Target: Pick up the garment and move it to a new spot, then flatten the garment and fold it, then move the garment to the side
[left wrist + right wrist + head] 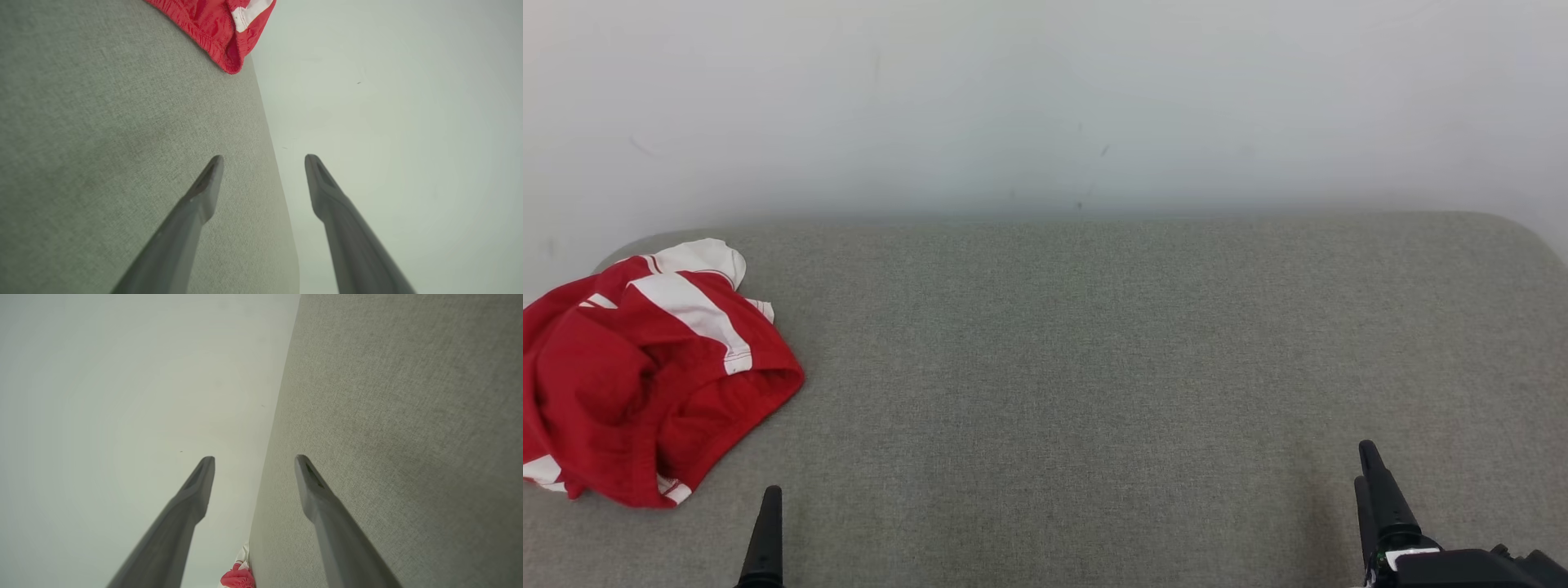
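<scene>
Near the left end of your grey worktop (1094, 367), ahead and to the left of your left end effector (264, 157), lies the garment (637, 376): a crumpled red heap with white bands. Your right end effector (255, 457) sits well apart from it. Both end effectors are spread wide, grasping nothing.

This is looking like a bare, staged test room rather than a lived-in home, though the pictures are not quite settling it. A plain white wall (1045, 98), carrying a few faint scuffs, is rising straight behind a broad padded surface (1094, 367) covered in grey-green woven cloth, its far corners rounding off like those of a cushion or mattress. A crumpled red-and-white garment (637, 384) is lying at the surface's left edge, overhanging it slightly, and lending a touch of household laundry.
</scene>
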